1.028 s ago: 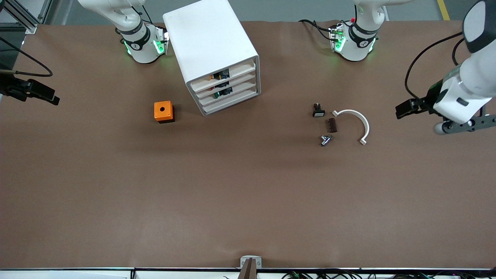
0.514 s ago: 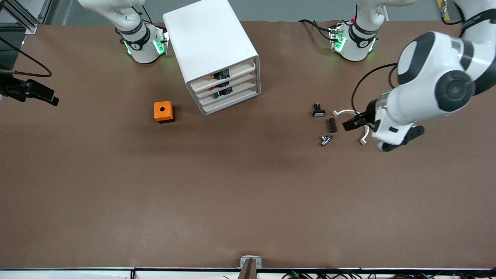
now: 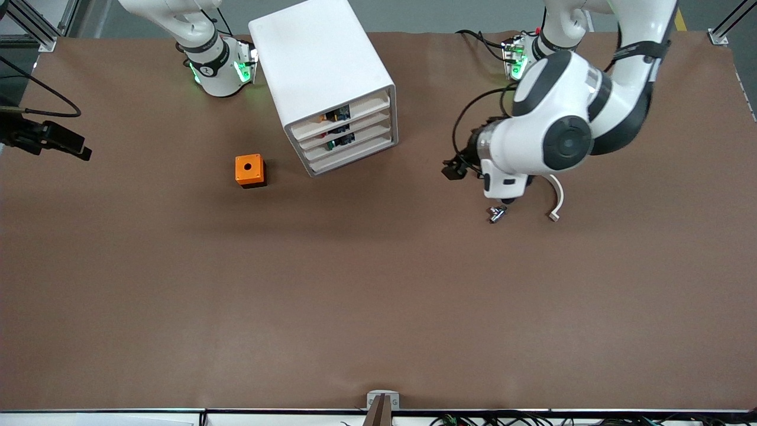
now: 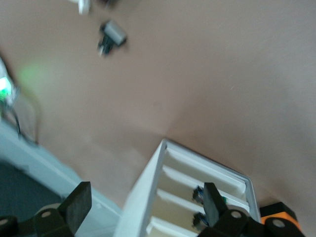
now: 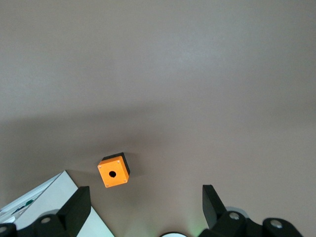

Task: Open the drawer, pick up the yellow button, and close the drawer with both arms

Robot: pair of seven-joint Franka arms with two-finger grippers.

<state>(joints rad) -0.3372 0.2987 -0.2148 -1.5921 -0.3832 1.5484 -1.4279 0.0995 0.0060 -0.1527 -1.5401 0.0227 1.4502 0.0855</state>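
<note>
The white cabinet [image 3: 322,71] stands near the right arm's base, its four drawers all pushed in. The drawer [image 3: 346,112] is the uppermost one. The button [image 3: 327,116] shows through its gap as a tiny orange and black spot. My left gripper [image 3: 456,171] is open and empty in the air, over the table between the cabinet and the small loose parts. In the left wrist view it [image 4: 145,207] faces the cabinet's [image 4: 148,197] front. My right gripper [image 3: 65,145] waits open and empty, high at the right arm's end of the table, and also shows in the right wrist view [image 5: 145,207].
An orange cube box with a hole [image 3: 250,170] sits beside the cabinet, nearer the front camera, and shows in the right wrist view [image 5: 113,172]. A small silver part [image 3: 497,213] and a white curved piece [image 3: 557,201] lie under the left arm. The arm hides other small parts.
The left arm has swung in from the left arm's end of the table toward the cabinet and now covers the small parts. The right arm has not moved.
</note>
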